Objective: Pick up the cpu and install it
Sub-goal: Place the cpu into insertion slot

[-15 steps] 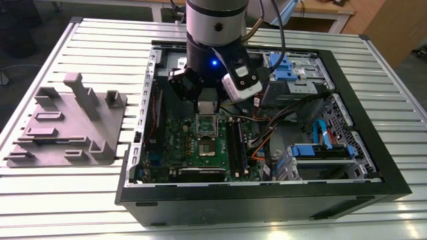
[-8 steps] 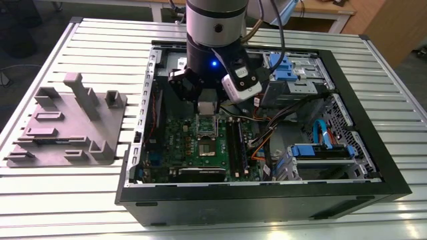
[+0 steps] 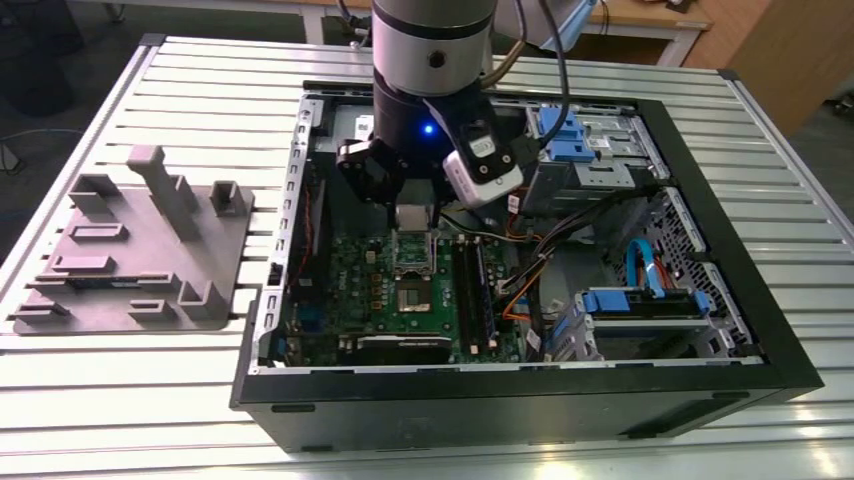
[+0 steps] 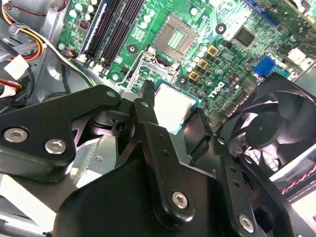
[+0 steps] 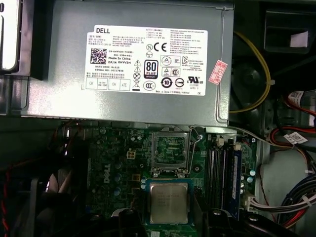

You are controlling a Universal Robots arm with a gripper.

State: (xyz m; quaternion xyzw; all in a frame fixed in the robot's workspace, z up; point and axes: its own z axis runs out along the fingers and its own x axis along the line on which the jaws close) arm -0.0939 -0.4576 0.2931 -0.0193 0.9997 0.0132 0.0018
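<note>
Grey plastic fixture plate (image 3: 134, 250) on slatted metal bench (image 3: 200, 80) at the exterior view's left, open black computer case (image 3: 534, 400) beside it, inside it black gripper (image 3: 412, 210) clamped on small silvery square cpu (image 5: 169, 202), held over green motherboard (image 5: 111, 163) near its open socket (image 5: 170, 147).

Large white rectangular printed label (image 5: 145, 61) on grey metal power-supply box (image 5: 49, 74), first wrist view. Read upright, it has a brand logo at its 10 o'clock corner and a square scan code (image 5: 98, 56) just under that. Rows of certification signs run from centre to 3 o'clock (print not transcribed). Small pink sticker (image 5: 217, 72) just beside the label's 3 o'clock edge, red print too small to read. Green circuit board (image 4: 237, 64): white sideways DELL logo, small print unreadable. Small flat silvery-grey square cpu (image 5: 169, 201): faint marks, unreadable.
</note>
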